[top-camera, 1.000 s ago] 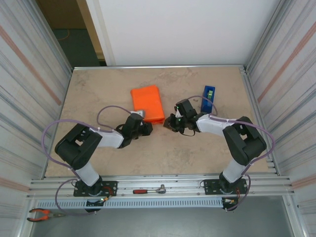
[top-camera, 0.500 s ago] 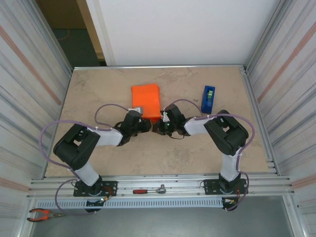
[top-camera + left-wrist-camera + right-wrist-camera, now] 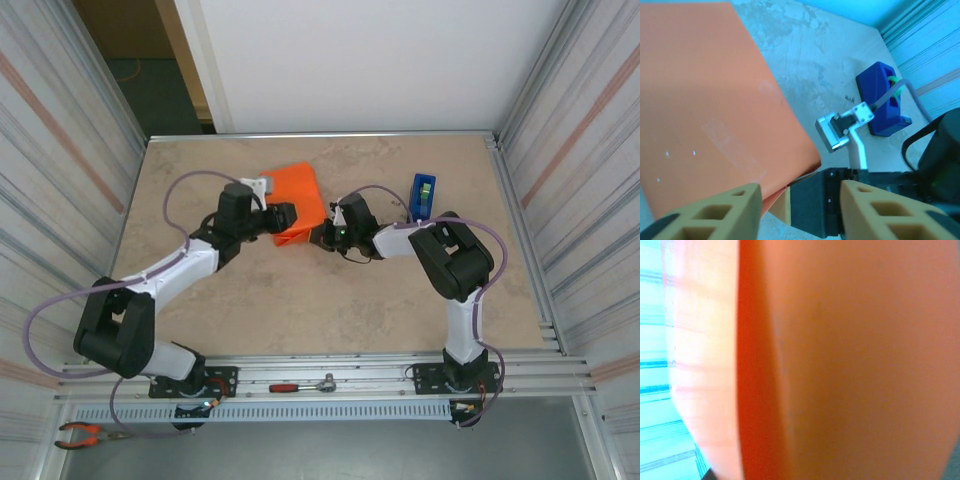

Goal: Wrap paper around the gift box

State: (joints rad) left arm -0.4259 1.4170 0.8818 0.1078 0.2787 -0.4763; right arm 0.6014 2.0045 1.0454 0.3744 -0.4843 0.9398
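The orange paper (image 3: 298, 192) lies folded into a flat bundle at the table's middle back. The pink gift box is hidden, and I cannot tell whether it is inside the fold. My left gripper (image 3: 284, 216) hovers over the bundle's near edge. In the left wrist view its tan fingers (image 3: 715, 212) stand wide apart, open, with the paper (image 3: 705, 100) by the left finger. My right gripper (image 3: 324, 236) sits at the bundle's near right corner, and one tan finger of it (image 3: 779, 206) shows under that corner. In the right wrist view blurred paper (image 3: 850, 360) hides the jaws.
A blue tape dispenser (image 3: 421, 200) stands right of the bundle, also seen as the blue dispenser (image 3: 883, 100) in the left wrist view. A ratchet tool (image 3: 300, 385) lies on the front rail and pliers (image 3: 80, 434) at the lower left. Metal walls close in both sides.
My left arm has stretched out and swung up and back over the bundle. The right gripper slid left to the bundle's near right corner. The bundle's near edge looks lifted.
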